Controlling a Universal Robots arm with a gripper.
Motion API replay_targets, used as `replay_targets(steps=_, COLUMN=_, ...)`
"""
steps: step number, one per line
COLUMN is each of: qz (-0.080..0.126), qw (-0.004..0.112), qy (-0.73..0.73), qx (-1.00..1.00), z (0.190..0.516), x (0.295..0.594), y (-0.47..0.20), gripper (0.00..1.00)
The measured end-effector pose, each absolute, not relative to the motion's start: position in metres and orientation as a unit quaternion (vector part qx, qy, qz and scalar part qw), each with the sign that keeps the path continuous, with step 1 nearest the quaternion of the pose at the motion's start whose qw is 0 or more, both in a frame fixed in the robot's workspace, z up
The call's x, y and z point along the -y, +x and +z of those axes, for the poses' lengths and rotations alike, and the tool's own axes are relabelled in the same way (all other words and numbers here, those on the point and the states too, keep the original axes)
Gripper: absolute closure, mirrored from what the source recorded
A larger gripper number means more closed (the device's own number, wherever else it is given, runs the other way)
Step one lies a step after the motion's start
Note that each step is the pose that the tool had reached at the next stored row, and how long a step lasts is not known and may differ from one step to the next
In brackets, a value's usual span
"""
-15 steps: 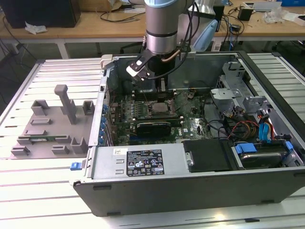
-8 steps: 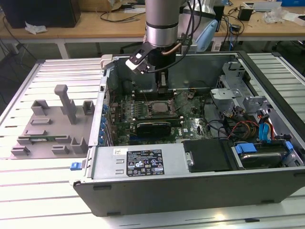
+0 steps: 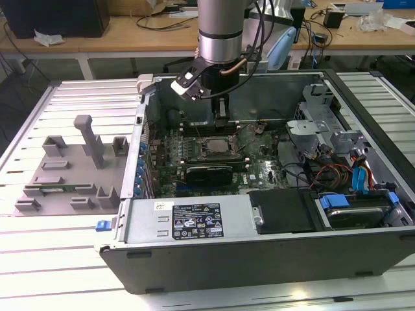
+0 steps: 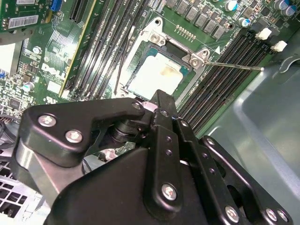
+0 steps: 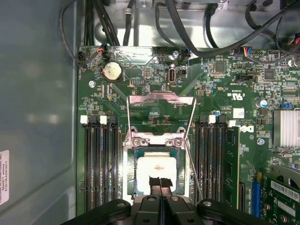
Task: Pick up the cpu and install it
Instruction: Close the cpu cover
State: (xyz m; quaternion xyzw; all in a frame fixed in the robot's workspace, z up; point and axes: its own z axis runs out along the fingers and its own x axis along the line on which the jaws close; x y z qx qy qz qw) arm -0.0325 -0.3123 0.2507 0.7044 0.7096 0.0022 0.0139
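First wrist view, nearest the lens: the gripper (image 5: 159,183) has its jaws pressed together on nothing, tips over one edge of the cpu (image 5: 157,168). That chip lies flat in the socket (image 5: 131,180) (silver top up), with the load plate (image 5: 161,97) flipped open just beyond. Memory slots (image 5: 100,164) flank it on the motherboard (image 5: 140,70). Farther out, the exterior view has the arm (image 3: 220,32) reaching down into the computer case (image 3: 259,259), grey fixture blocks (image 3: 91,146) well apart at the exterior view's left.
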Motion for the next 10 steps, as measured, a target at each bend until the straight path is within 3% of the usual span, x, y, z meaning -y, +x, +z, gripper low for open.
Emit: replay_targets(steps=10, qz=0.002, qw=0.014, qy=0.704, qx=-0.71, z=0.262, x=0.312, y=-0.033, gripper=0.89)
